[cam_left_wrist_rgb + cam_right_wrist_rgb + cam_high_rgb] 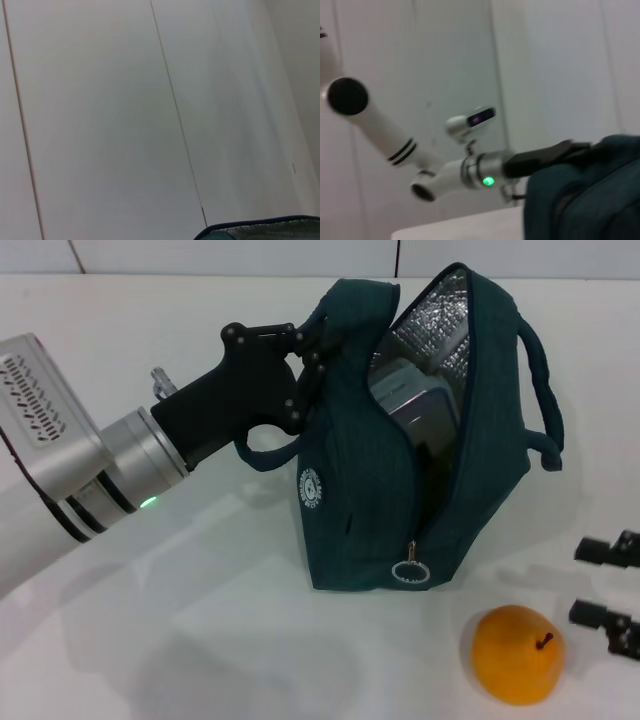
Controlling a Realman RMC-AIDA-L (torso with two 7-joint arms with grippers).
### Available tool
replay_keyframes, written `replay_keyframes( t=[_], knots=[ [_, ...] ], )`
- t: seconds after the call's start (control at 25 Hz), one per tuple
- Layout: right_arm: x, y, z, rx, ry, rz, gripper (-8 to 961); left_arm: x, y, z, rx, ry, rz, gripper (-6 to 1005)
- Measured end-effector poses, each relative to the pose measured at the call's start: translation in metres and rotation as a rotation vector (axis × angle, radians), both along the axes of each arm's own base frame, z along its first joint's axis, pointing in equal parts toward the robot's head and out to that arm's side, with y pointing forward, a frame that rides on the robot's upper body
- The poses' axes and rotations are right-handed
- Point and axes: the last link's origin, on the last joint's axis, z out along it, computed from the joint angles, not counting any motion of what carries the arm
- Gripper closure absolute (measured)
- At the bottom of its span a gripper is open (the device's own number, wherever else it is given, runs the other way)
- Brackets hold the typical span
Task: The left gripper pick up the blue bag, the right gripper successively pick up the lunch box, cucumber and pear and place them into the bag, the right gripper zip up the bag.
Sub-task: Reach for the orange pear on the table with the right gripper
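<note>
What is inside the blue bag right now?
Through the blue bag's open zipper, a grey lunch box shows against silver lining. Anything deeper, such as the cucumber, is hidden. The pear lies outside.

glossy white table (200,640), seemingly panelled pale wall (100,100)

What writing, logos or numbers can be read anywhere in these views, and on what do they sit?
Round white badge on the side of the blue bag: it carries print, too small to read.
The zipper pull's ring also bears small print; none shows on the left gripper holding the bag or the pear.
</note>
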Motion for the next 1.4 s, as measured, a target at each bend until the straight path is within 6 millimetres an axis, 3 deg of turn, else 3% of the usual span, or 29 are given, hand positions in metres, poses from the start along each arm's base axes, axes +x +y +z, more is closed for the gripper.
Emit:
replay_keyframes(
  t=[0.36, 0.6, 1.4],
  knots=[
    [-0.003, -0.004, -0.012, -0.083, -0.015, 0.003, 407, 0.0, 0.0, 0.0, -0.002, 0.005, -0.001, 878],
    [-0.008, -0.002, -0.025, -0.148, -0.05, 0.022, 526, 0.0, 0.001, 0.001, 0.0, 0.009, -0.008, 877],
    [-0.003, -0.004, -0.034, -0.166, -0.075, -0.021, 573, 0.005, 0.004, 0.001, -0.003, 0.017, -0.027, 874]
  ],
)
